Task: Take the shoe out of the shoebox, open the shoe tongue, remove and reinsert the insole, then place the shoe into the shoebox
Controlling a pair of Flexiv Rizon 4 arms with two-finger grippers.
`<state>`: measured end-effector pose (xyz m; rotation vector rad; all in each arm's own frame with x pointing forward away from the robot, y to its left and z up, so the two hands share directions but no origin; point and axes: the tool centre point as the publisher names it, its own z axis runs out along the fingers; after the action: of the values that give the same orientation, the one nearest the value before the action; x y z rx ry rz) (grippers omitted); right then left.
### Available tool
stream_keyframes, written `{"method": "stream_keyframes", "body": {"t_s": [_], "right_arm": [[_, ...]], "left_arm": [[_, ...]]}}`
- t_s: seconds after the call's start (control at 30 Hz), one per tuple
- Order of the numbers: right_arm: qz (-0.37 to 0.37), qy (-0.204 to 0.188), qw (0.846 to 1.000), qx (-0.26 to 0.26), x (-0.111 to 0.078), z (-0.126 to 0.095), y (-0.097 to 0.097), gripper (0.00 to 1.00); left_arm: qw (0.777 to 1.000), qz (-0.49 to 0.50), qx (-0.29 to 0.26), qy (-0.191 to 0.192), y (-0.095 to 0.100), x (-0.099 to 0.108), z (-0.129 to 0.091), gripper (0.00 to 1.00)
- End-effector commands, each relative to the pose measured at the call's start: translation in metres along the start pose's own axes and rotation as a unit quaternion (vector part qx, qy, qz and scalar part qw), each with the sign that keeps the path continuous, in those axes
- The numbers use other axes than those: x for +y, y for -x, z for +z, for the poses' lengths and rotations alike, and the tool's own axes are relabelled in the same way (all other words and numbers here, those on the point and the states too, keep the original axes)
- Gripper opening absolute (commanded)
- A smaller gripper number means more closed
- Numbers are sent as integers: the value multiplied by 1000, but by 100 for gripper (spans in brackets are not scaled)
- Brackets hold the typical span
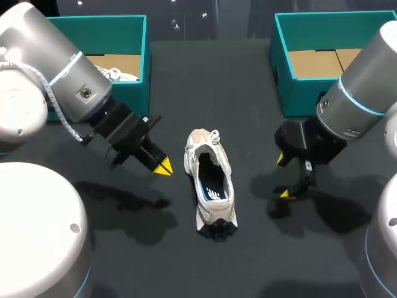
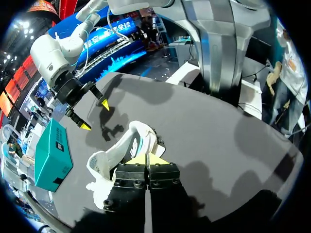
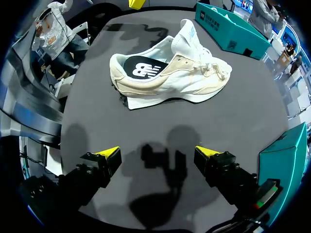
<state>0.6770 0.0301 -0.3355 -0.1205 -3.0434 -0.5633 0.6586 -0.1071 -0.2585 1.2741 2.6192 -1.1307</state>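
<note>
A dark matte table (image 1: 248, 81) crossed by soft shadows (image 1: 124, 200)

Left shoebox (image 1: 133, 37): near corner hidden behind left arm (image 1: 62, 68); white item (image 1: 121, 73) inside partly covered, not identifiable. Right shoebox (image 1: 298, 93): one end behind right arm (image 1: 366, 93). Left wrist view: shoe (image 2: 124, 150) partly behind left gripper (image 2: 148, 159)

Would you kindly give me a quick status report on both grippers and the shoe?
Left gripper shut, empty, beside shoe. Right gripper open, clear of it. Shoe upright on table, unboxed. Nothing in the way.
</note>
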Motion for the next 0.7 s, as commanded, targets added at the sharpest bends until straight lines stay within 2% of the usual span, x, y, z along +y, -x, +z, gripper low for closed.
{"method": "stream_keyframes", "body": {"t_s": [0.03,0.3,0.5,0.7], "right_arm": [[0,0,1000,-1,0,0,-1,100],[0,0,1000,-1,0,0,-1,100],[23,-6,1000,-7,-32,-21,-3,100],[37,-4,999,-10,-47,-28,-2,100]], "left_arm": [[1000,0,20,1,1,-1,-5,0],[1000,8,27,2,0,1,-8,0],[994,53,90,15,1,3,-6,0],[982,112,143,57,22,-3,5,0]]}}
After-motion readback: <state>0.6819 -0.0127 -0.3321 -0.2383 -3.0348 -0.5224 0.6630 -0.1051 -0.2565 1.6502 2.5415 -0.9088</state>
